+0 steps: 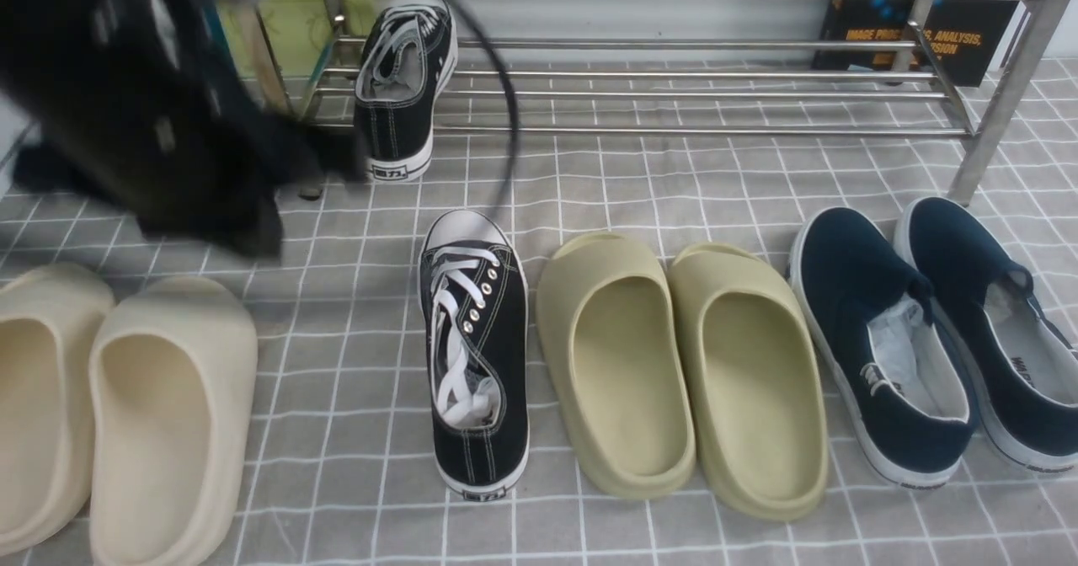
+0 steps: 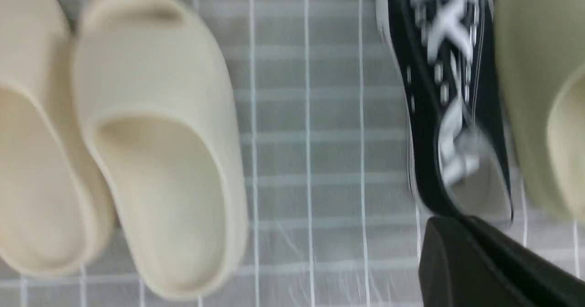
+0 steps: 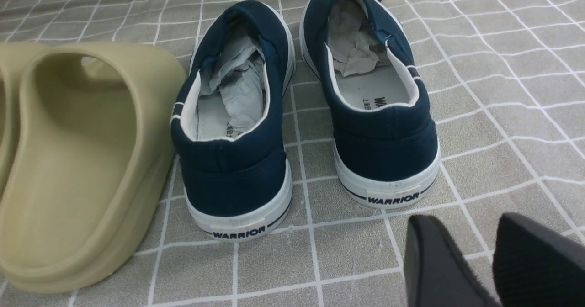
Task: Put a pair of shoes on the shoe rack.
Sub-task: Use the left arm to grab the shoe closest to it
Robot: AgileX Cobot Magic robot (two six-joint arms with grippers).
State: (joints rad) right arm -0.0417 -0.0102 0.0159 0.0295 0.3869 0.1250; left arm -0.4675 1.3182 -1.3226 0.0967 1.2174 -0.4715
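Sneaker on rack (image 1: 402, 86): sat on the lower bars of the shoe rack (image 1: 674, 94) at its left end, toe inward, heel jutting past the front bar.
Second sneaker (image 1: 476, 355): lay on the checked cloth (image 1: 640, 178) in front of the rack, toe toward it, just beside the olive slippers (image 1: 682, 364); not yet shelved.
Left gripper (image 2: 445, 240): jaws closed, nothing held; showed close to the second sneaker's heel in the blurred left wrist view.
Right gripper (image 3: 486, 256): fingers a little apart, empty, behind the navy slip-ons (image 3: 301, 115).
Risk on the shelf: judged a slip of the overhanging heel off the bars, if brushed by the left arm (image 1: 143, 103) or snagged by its black cable (image 1: 505, 103) looping close by.
Risk at pickup: judged a push instead of a grip if lowered with jaws closed; also a nudge or pinch of the olive slipper, given the narrow gap.
Writing: read "WARRIOR" on both navy heel tabs; read "IMAGE PROC… ANALYSIS" in part on the dark book (image 1: 918, 27) behind the rack; sneaker heel tags too small to read.
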